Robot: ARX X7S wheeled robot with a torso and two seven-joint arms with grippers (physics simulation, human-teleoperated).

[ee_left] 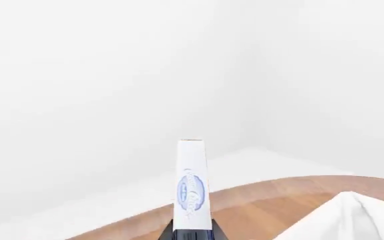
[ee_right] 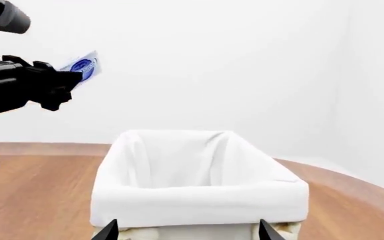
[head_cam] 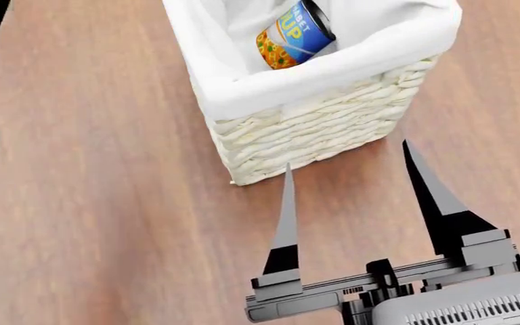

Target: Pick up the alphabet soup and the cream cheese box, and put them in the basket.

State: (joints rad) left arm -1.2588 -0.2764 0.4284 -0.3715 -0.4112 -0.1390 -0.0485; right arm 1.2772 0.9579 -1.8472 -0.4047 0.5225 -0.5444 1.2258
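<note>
Left tool (ee_right: 72, 80) is up in the air, pinching the cream cheese box (ee_right: 84, 65), above and off to one side of the basket (head_cam: 323, 128). Inside that basket the alphabet soup (head_cam: 294, 35) lies tipped on the liner. Right tool (head_cam: 355, 196) hangs spread wide, gripping nothing, just in front of the basket over the wooden counter (head_cam: 89, 203).

Coarse woven wicker on the basket (head_cam: 319, 132), lined with smooth matt white cloth (ee_right: 192, 165); glossy printed label on the alphabet soup (head_cam: 294, 35); matt paper carton for the cream cheese box (ee_left: 192, 185); satin wood-grain table (head_cam: 89, 203)
</note>
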